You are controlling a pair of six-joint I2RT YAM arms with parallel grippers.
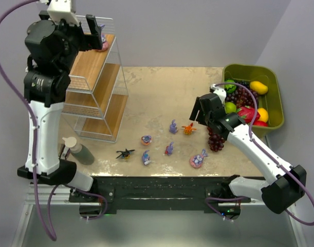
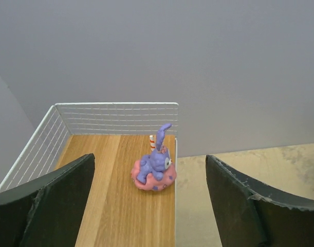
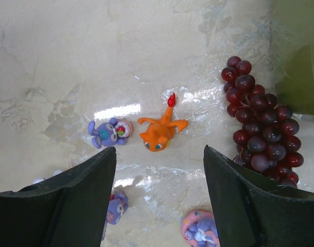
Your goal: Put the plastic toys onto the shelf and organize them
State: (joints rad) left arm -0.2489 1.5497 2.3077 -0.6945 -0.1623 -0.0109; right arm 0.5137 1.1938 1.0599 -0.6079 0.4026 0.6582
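Shelf (image 1: 97, 98) on the left of the bench (image 1: 162, 92) carries just one toy so far; seven lie loose on the bench. That one, a purple bunny on a pink base (image 2: 154, 167), stands free on the top board between the spread jaws of my left tool (image 2: 149, 203). My right tool (image 3: 159, 200), likewise released and empty, hovers above the orange toy (image 3: 159, 135).

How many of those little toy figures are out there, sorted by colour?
Purple figures: 6 (1 on the shelf, 5 on the table)
Orange figure: 1
Black insect: 1
Total: 8
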